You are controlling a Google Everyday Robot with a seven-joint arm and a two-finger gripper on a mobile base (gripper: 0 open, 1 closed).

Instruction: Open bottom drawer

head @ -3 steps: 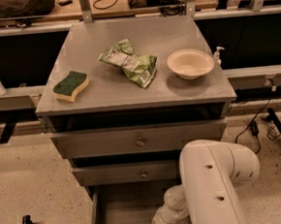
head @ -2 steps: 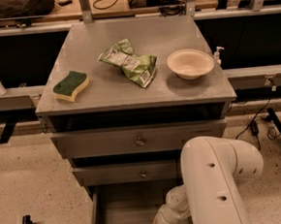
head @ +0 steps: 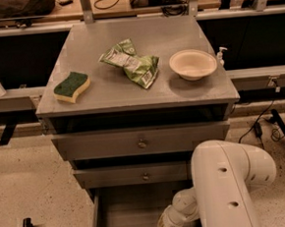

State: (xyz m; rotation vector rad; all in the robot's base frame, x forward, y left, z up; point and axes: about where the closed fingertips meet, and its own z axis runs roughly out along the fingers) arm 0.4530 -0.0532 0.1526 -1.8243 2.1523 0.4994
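Observation:
The bottom drawer (head: pixel 126 215) stands pulled out below the two other grey drawers, and its plain grey box interior shows; its front and knob are cut off by the lower edge of the view. My white arm (head: pixel 232 187) comes in from the lower right and bends down over the open drawer. My gripper (head: pixel 165 226) is at the very bottom edge, over the right part of the drawer's interior, in full view. The middle drawer (head: pixel 137 175) and the top drawer (head: pixel 142 142) are shut, each with a small centre knob.
On the cabinet top (head: pixel 97 97) lie a green and yellow sponge (head: pixel 71 86), a green snack bag (head: pixel 133 64) and a white bowl (head: pixel 193 63). A small pump bottle (head: pixel 221 56) stands behind the right edge. Cables and a black stand leg (head: pixel 284 134) lie on the floor at right.
The wrist has edged slightly right over the open drawer. The drawers and the things on top have not moved.

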